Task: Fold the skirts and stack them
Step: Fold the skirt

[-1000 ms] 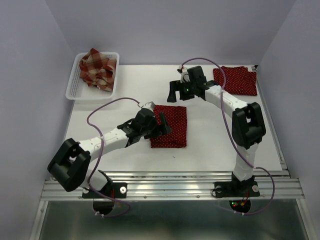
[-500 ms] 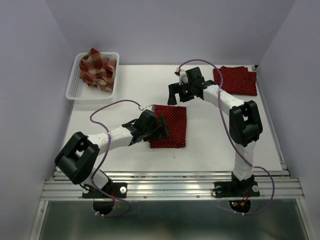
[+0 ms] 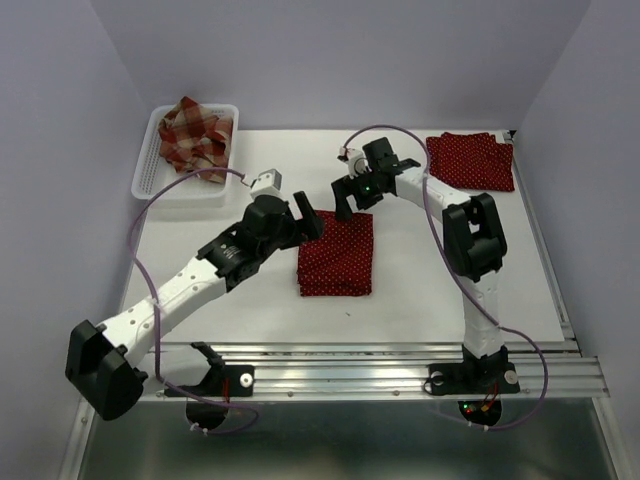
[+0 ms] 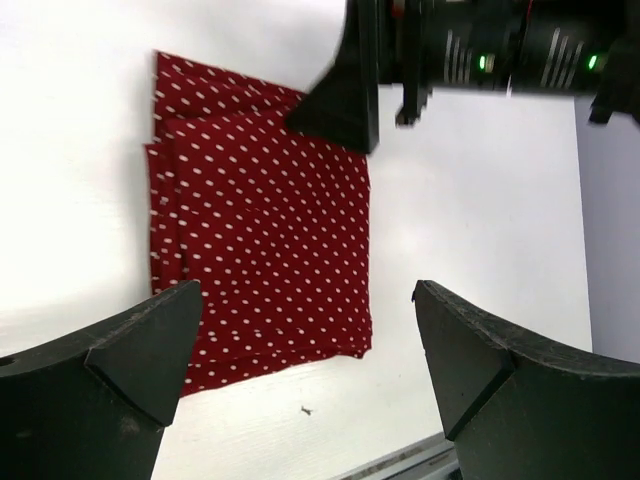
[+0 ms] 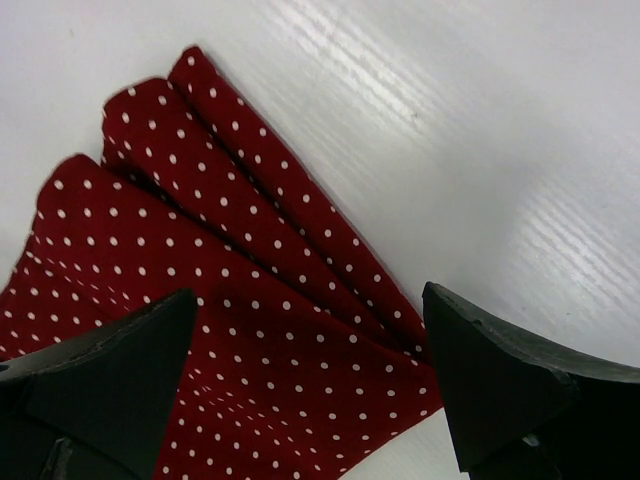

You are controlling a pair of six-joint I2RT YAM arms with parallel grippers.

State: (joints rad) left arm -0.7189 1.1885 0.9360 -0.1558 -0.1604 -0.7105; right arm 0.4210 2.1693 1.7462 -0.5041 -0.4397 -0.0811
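Left tool (image 3: 308, 218), right tool (image 3: 352, 198) spread, empty, over folded dotted skirt (image 3: 337, 258). Risk: shallow pinch takes top layer only; fold opens.

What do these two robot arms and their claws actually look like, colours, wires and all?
The left arm and right arm are slim white tubes with chunky black joints. The left gripper and right gripper are black, each with two wedge-shaped fingers. A thin purple cable loops along each arm. Small green lights glow on the right wrist.
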